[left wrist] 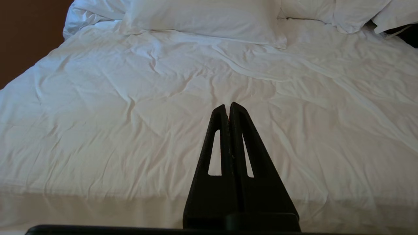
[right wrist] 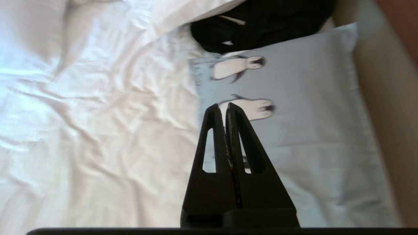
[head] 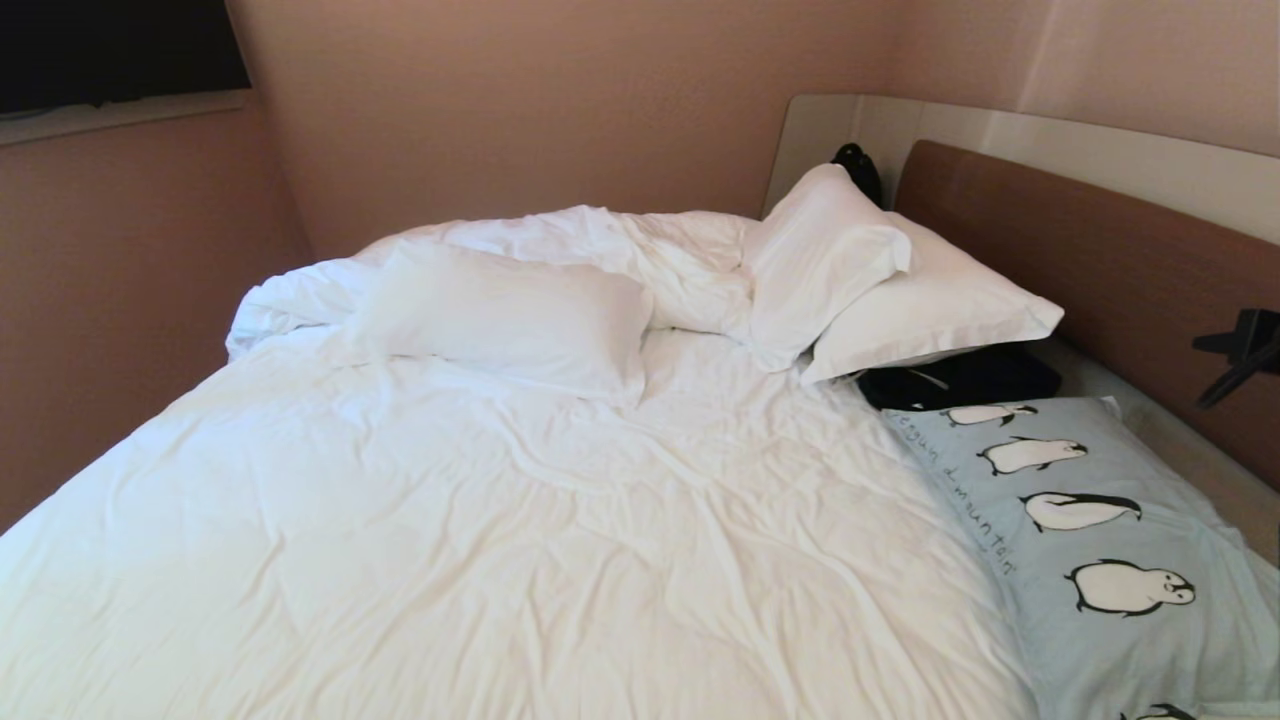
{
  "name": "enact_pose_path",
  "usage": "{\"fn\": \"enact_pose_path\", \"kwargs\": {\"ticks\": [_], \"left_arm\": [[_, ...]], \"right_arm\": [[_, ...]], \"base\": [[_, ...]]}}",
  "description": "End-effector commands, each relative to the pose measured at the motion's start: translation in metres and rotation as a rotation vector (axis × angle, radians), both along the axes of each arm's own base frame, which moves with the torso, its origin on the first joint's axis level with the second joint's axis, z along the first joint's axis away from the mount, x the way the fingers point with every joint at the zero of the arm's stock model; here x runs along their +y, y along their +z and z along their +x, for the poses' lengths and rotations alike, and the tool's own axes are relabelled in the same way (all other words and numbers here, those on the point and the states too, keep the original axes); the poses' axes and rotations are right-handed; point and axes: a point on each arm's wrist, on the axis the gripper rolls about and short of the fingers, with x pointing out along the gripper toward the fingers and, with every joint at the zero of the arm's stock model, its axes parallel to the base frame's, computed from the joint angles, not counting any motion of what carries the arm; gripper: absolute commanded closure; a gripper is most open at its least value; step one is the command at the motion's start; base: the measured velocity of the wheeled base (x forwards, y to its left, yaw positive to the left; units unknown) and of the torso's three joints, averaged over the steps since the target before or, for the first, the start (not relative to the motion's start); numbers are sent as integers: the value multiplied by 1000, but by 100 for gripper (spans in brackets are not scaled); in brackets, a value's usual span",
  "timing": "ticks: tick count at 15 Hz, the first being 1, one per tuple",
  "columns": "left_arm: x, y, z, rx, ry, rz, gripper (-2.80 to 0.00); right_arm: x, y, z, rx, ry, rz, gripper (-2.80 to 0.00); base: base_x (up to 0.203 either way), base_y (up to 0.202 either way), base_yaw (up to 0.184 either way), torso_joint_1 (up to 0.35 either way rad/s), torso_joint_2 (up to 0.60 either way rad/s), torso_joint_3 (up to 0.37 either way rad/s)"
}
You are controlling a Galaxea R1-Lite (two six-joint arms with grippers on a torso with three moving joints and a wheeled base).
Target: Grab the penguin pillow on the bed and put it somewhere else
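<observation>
The penguin pillow (head: 1110,540) is pale blue with a row of black-and-white penguins and lies flat on the right side of the bed (head: 480,520), next to the headboard. In the right wrist view my right gripper (right wrist: 222,106) is shut with nothing in it. It hangs over the penguin pillow (right wrist: 300,124) near its inner edge, with its tips in line with one penguin. My left gripper (left wrist: 227,105) is also shut and empty, parked over the rumpled white duvet (left wrist: 130,124) near the bed's front edge.
Plain white pillows (head: 510,315) (head: 870,280) lie at the far end of the bed. A black garment (head: 960,378) sits between them and the penguin pillow. The brown headboard (head: 1100,250) runs along the right, and a black angular part (head: 1240,350) juts in there.
</observation>
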Motion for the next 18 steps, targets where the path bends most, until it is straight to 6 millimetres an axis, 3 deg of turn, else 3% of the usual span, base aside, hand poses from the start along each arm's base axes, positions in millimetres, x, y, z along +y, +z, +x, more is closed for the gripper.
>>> {"fn": "enact_pose_path", "kwargs": {"ticks": [1, 6, 13, 18], "left_arm": [[0, 0, 0, 0, 0, 0, 0], [0, 0, 0, -1, 0, 0, 0], [0, 0, 0, -2, 0, 0, 0], [0, 0, 0, -2, 0, 0, 0]], "right_arm": [[14, 10, -4, 0, -8, 137, 0], [47, 29, -18, 33, 49, 145, 0], [99, 56, -56, 4, 159, 112, 0], [131, 61, -83, -23, 265, 29, 0]], "base": [[0, 0, 0, 0, 0, 0], [0, 0, 0, 0, 0, 0], [0, 0, 0, 0, 0, 0], [0, 0, 0, 0, 0, 0]]}}
